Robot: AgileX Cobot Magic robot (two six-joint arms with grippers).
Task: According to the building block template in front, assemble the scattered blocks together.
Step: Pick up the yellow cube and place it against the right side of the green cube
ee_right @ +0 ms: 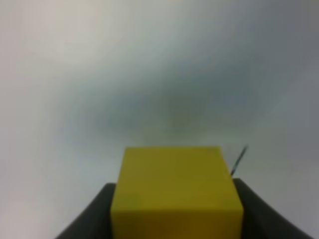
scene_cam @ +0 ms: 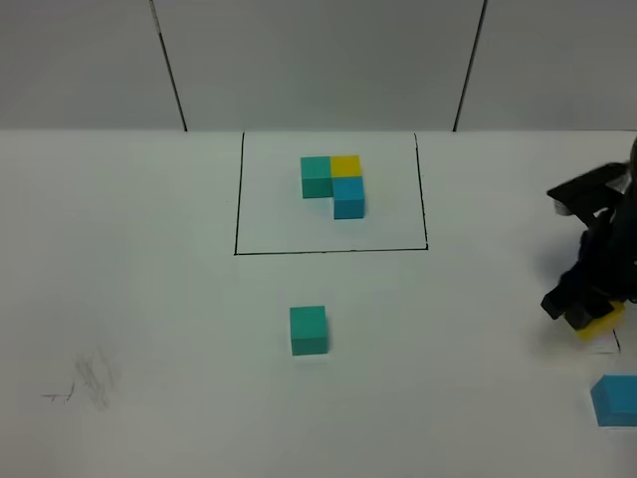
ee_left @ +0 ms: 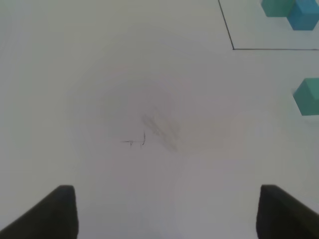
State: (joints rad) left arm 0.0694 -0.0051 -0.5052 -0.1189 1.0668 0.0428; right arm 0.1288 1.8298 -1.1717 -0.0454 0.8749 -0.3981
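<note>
I'm gripping the small plain yellow cube (ee_right: 175,191) w/ my right gripper (scene_cam: 589,311); aiming for centred, square hold before lifting.

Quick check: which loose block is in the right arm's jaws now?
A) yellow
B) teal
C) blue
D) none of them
A: the right wrist view shows the yellow block squeezed between the two dark jaws, while the teal block and the blue block lie free in the high view.
</note>
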